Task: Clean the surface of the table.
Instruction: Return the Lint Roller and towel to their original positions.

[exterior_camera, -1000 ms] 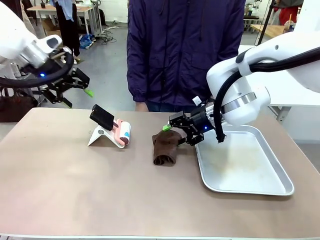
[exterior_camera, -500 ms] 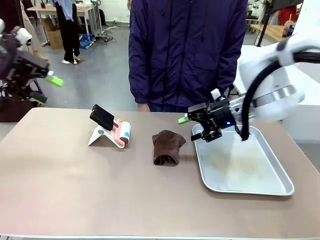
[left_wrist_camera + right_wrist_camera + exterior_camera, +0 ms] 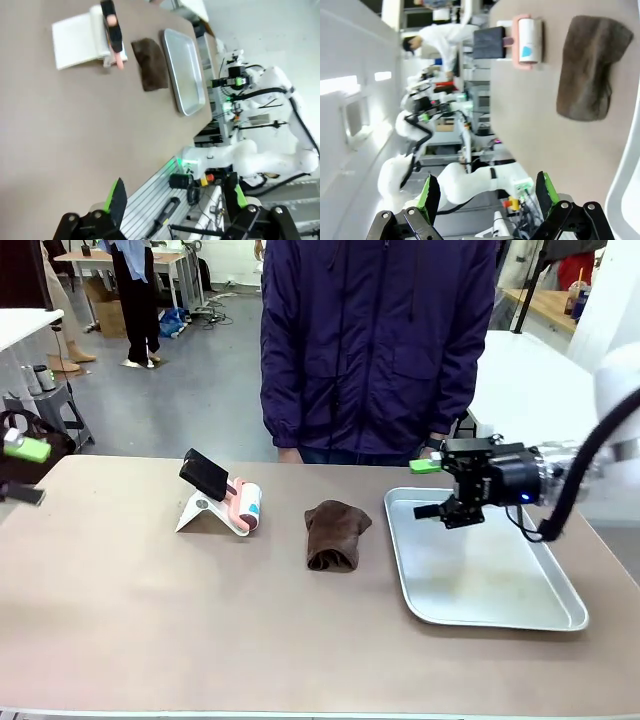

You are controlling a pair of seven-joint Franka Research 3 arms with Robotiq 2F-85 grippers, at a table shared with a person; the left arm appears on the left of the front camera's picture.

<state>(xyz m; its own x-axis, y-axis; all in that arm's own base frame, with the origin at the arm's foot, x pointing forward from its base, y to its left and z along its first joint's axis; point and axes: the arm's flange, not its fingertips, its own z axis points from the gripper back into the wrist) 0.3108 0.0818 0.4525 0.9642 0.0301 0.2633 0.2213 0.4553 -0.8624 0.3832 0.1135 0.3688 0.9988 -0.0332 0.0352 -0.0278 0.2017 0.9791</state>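
Resting mid-table (image 3: 200,620): brown cloth (image 3: 335,535), tray (image 3: 500,615), perhaps a lint roller (image 3: 245,505).

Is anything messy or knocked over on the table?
Nothing is spilled or broken. The brown cloth lies folded up on the table beside the metal tray, not spread flat. The lint roller rests on its white stand, which looks normal.
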